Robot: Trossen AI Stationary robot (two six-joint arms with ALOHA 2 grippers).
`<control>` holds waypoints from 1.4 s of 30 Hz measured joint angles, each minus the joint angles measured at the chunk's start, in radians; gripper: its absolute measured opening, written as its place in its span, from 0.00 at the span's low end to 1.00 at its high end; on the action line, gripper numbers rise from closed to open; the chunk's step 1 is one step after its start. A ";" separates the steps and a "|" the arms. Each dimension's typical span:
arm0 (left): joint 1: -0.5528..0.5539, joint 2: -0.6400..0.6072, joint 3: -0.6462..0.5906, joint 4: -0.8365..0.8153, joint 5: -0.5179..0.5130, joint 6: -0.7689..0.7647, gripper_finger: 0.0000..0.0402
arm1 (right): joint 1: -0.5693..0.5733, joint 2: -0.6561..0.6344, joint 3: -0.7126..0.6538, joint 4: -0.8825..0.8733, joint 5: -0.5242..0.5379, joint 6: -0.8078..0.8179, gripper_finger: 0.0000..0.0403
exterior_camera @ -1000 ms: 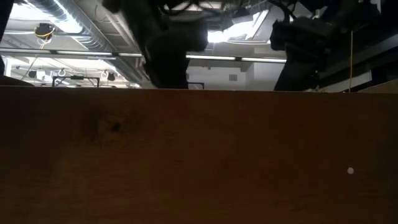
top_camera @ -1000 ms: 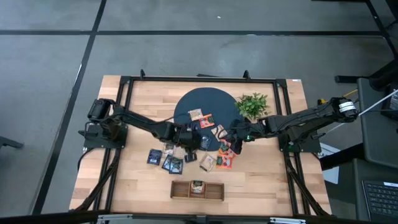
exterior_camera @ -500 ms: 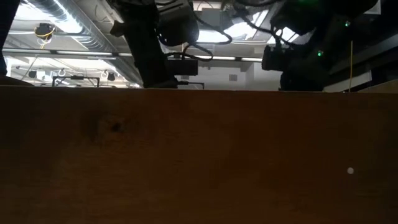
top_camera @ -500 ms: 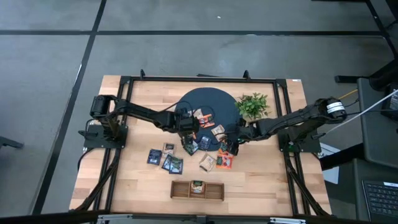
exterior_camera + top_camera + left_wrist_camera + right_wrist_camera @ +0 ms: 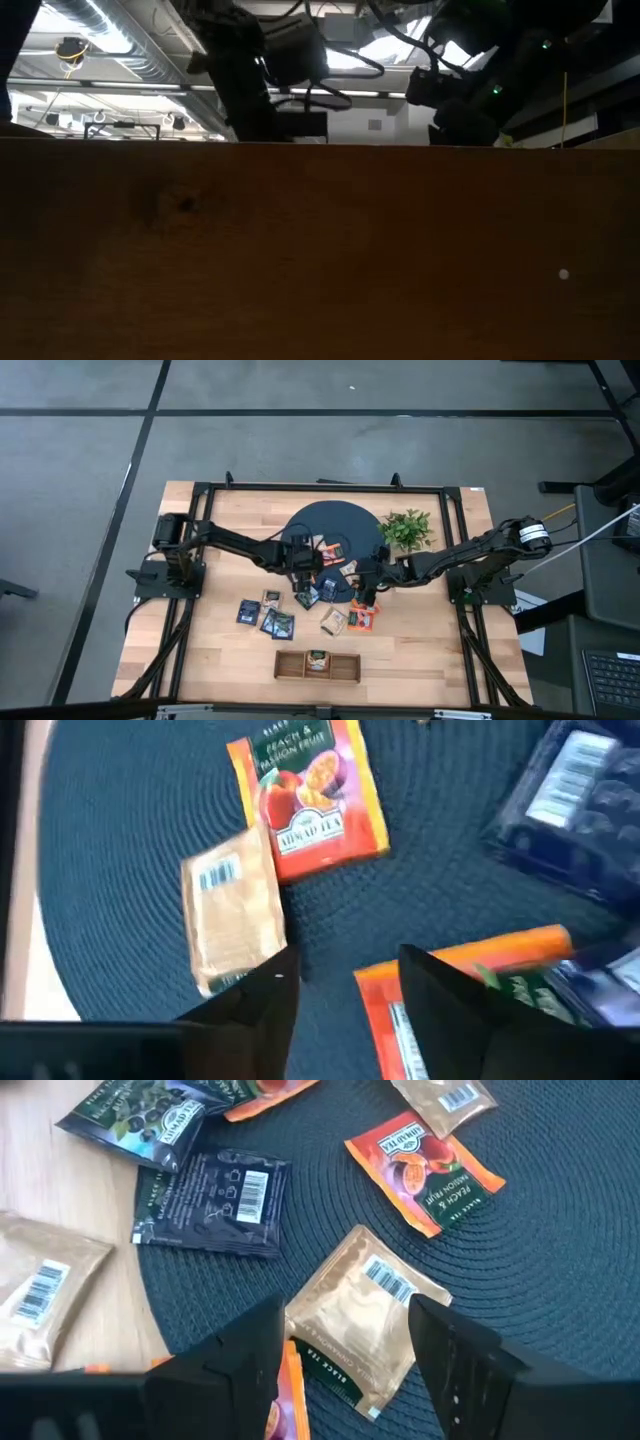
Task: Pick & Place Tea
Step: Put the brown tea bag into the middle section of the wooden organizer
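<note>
Beige sachet (image 5: pixel 358 1308) lies flat between the spread right hand (image 5: pixel 345 1342) fingers, positioned for pinching. Left hand (image 5: pixel 345 982), spread, hovers over the mat (image 5: pixel 120 810).

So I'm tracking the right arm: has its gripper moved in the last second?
Yes. The right gripper slid leftward, away from the plant, along the dark mat's near edge.

Both arms reached inward to the centre of the frame. The left gripper (image 5: pixel 303 574) sat left of centre, fingers parted. The right gripper (image 5: pixel 364 589) sat right of centre, fingers likewise parted.
</note>
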 joint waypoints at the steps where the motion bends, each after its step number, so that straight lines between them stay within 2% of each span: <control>1: -0.001 0.014 0.001 0.016 -0.035 -0.005 0.46 | 0.000 0.000 0.000 0.001 0.000 0.003 0.54; 4: 0.001 0.044 0.001 0.033 -0.162 -0.026 0.50 | 0.000 0.000 0.000 0.008 0.000 0.024 0.54; 7: 0.005 0.046 0.001 0.037 -0.222 -0.042 0.52 | 0.000 0.000 0.000 0.010 -0.001 0.025 0.54; 12: 0.005 0.045 0.003 0.043 -0.181 -0.044 0.51 | 0.000 0.000 0.000 0.009 -0.001 0.025 0.54; 16: 0.026 0.045 0.003 0.045 -0.080 -0.061 0.51 | 0.000 0.000 0.000 0.008 -0.001 0.025 0.54; 20: 0.046 0.045 0.003 0.057 -0.086 -0.061 0.50 | 0.000 0.000 0.000 0.007 -0.001 0.025 0.54; 26: 0.085 0.045 0.003 0.063 -0.031 -0.061 0.49 | 0.000 0.000 0.000 0.007 -0.001 0.025 0.54; 37: 0.098 0.063 0.003 0.063 -0.014 -0.035 0.49 | 0.000 0.000 0.000 0.008 0.014 0.025 0.54; 42: 0.098 0.093 0.003 0.103 -0.060 -0.035 0.49 | 0.000 0.000 0.001 0.013 0.014 0.025 0.54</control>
